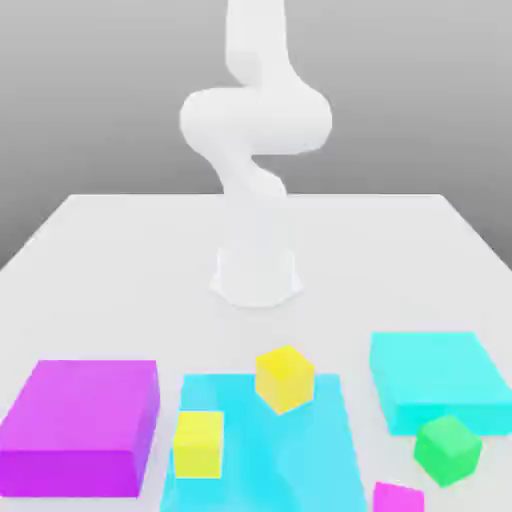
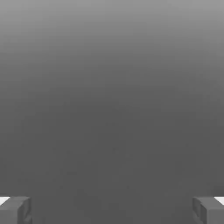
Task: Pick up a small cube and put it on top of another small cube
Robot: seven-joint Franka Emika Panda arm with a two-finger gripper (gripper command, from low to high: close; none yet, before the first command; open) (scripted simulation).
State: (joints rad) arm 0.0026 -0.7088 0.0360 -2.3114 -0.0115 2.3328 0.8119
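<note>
My white arm (image 1: 256, 120) rises from its base, bent midway. My gripper (image 2: 112, 211) is wide open, holding nothing. Two yellow cubes (image 1: 285, 379) lie at the blue sheet (image 1: 275, 455), near the exterior view's bottom. I read no writing.

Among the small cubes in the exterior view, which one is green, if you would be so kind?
The green cube sits near the front edge of the cyan block; the others are yellow or magenta.
</note>
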